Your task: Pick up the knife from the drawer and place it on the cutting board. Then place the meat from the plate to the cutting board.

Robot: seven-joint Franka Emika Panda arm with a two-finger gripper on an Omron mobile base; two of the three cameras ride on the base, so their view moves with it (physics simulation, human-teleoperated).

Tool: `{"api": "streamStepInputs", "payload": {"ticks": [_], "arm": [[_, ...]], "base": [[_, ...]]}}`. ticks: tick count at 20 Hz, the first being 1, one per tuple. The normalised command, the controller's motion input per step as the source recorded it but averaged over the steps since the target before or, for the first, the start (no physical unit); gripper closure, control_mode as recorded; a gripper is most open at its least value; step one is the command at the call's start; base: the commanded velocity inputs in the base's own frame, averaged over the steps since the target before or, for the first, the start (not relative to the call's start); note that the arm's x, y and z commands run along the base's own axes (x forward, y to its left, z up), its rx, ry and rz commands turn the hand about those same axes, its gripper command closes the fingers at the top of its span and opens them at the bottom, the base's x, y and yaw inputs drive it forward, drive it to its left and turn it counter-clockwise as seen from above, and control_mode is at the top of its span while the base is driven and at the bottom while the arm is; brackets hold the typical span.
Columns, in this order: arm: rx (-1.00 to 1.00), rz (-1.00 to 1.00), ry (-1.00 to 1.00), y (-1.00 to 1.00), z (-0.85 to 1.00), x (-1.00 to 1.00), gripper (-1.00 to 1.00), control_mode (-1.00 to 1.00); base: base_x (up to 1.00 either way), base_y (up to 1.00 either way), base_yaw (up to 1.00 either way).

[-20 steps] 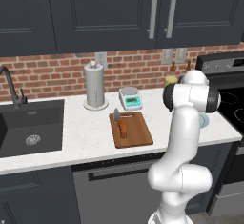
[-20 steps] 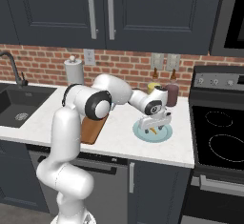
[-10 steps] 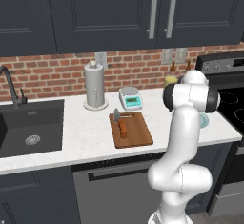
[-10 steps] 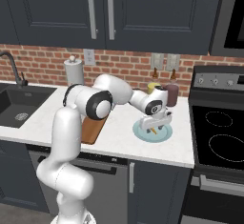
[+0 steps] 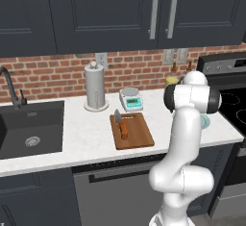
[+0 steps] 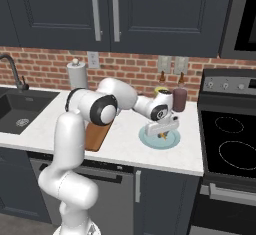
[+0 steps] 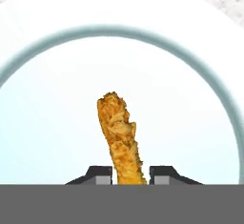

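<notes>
The tan-yellow meat (image 7: 120,137) lies on the round pale-teal plate (image 7: 47,123), its near end between my two fingertips (image 7: 101,173). My gripper (image 7: 130,174) points down at the plate (image 6: 150,140) and is shut on the meat (image 6: 162,135), with the jaws close against both its sides. The knife (image 5: 123,128), orange handle and short grey blade, rests on the brown cutting board (image 5: 139,134) to the left of the arm. The plate's edge (image 5: 206,121) peeks out behind the arm. The drawer is out of view.
A paper towel roll (image 5: 95,89) and a small teal scale (image 5: 131,99) stand behind the board. The sink (image 5: 31,129) lies at the left. A dark jar (image 6: 179,100) stands behind the plate, and the stove (image 6: 230,146) adjoins it on the right.
The fingers have closed in from wide open onto the meat. The arm, knife and board stay where they were.
</notes>
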Motion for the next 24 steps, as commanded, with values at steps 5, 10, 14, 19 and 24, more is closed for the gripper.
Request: {"api": "streamStepInputs", "payload": {"ticks": [5,10,14,19,24], "arm": [[-0.14,0.00,-0.02,0.49,-0.32,-0.19,1.00,-1.00],[-0.03,0.00,-0.03,0.18,-0.03,-0.19,1.00,-1.00],[0.08,0.06,-0.05,0.00,0.49,-0.34,1.00,-1.00],[0.07,0.12,-0.11,0.06,0.87,-0.47,1.00,-1.00],[0.01,0.13,-0.11,0.28,0.83,-0.39,1.00,-1.00]], "base": [[0.00,0.00,0.00],[0.00,0.00,0.00],[0.00,0.00,0.00],[0.00,0.00,0.00],[0.00,0.00,0.00]]}}
